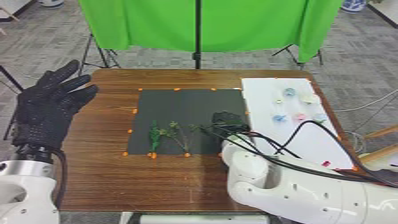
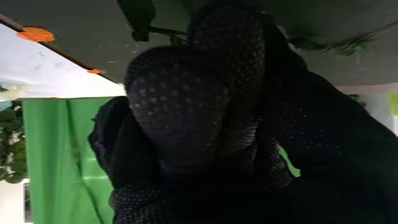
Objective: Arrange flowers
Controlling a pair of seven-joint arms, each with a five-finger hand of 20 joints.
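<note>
My left hand (image 1: 49, 107) is raised over the table's left side, fingers relaxed. Over the right part of the dark mat (image 1: 160, 102), my right hand (image 1: 229, 121) is about level, with leafy green bits beside it. In the right wrist view my right hand (image 2: 182, 105) has its thumb and fingers together round a green stem (image 2: 167, 31); the stem's hold point is hidden behind them. Two green stems (image 1: 155, 136) (image 1: 183, 137) lie on the mat left of that hand. Small blue, pink and cream flower heads (image 1: 289, 92) rest on the white sheet (image 1: 262, 90), and a red piece (image 1: 326, 163) lies near its front.
Orange tape pieces (image 1: 178, 89) mark the edges of the mat. My right forearm (image 1: 293, 180) and its black cables (image 1: 311, 125) cross the front right of the table and part of the white sheet. A green backdrop (image 1: 151, 25) hangs behind the table.
</note>
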